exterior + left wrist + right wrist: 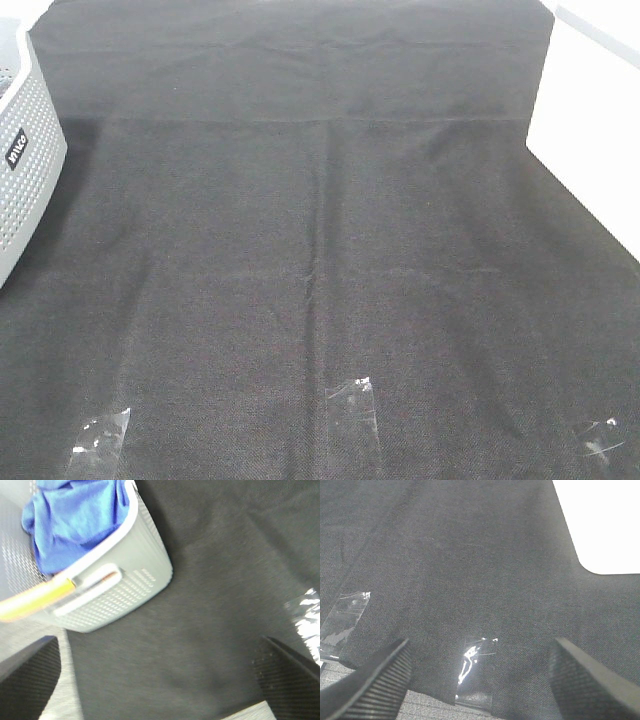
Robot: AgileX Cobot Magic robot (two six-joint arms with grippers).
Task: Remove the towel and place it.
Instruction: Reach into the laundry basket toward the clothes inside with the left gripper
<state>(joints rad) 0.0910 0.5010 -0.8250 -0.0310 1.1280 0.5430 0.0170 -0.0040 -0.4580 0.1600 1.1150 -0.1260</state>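
Blue towel (75, 520) bunched in grey basket (131, 582): soft, light, limp (probably drapes); best pinched at a raised fold; left gripper (160, 690), right gripper (482, 685) both spread, empty.

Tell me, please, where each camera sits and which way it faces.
Exterior high: mounted high, looking down on the black cloth and basket; no arm shows.
Left wrist: above the basket holding the towel; open left gripper shows.
Right wrist: low over the cloth and tape strip; open right gripper shows.
Shared: basket, exterior and left wrist.
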